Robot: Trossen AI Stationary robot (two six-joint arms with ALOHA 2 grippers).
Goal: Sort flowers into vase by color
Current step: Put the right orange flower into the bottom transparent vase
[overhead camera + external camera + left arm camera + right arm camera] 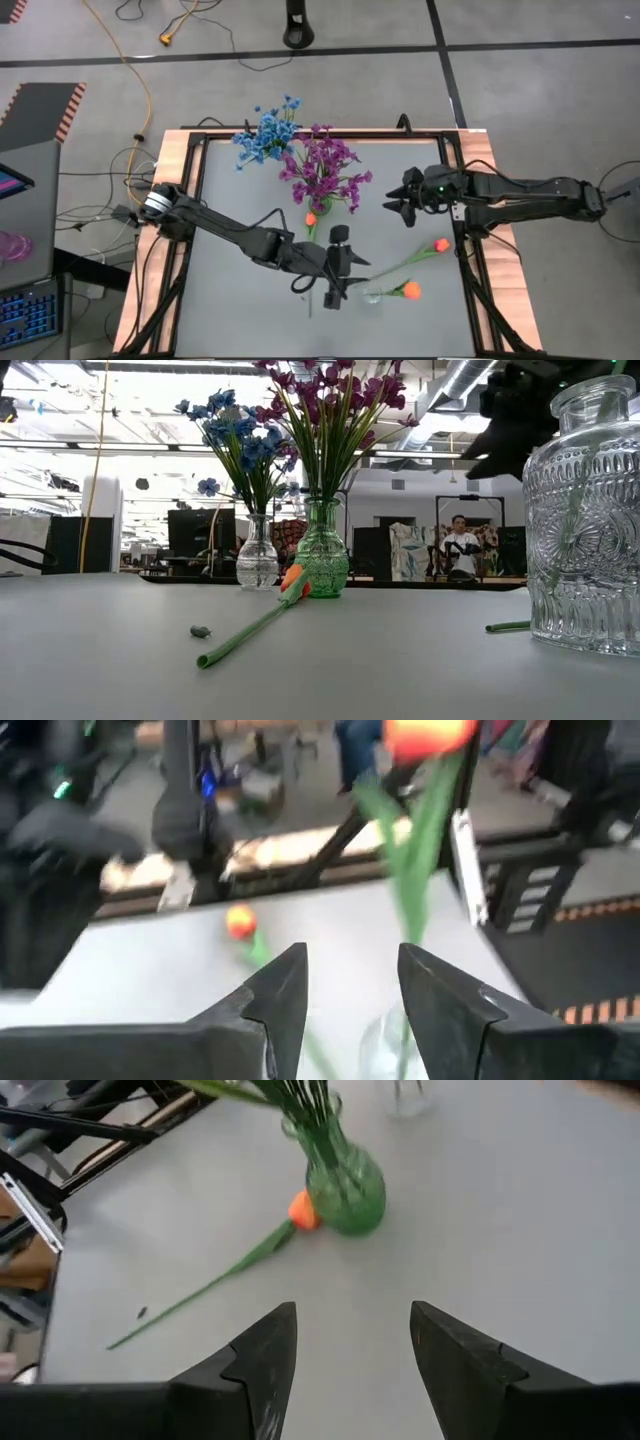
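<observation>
Three glass vases stand on the smooth grey counter. A clear vase holds the blue flowers, and a green ribbed vase beside it holds the purple flowers. The low view shows a clear vase with heavy pressed patterning close to the camera, a green stem inside it; from above it is only a faint glassy ring with an orange tulip leaning from it. A second tulip lies flat nearby, and a third tulip lies with its bud against the green vase. The left gripper hovers just beside the patterned vase, fingers apart, holding nothing. The right gripper moves near the purple flowers, open and empty.
</observation>
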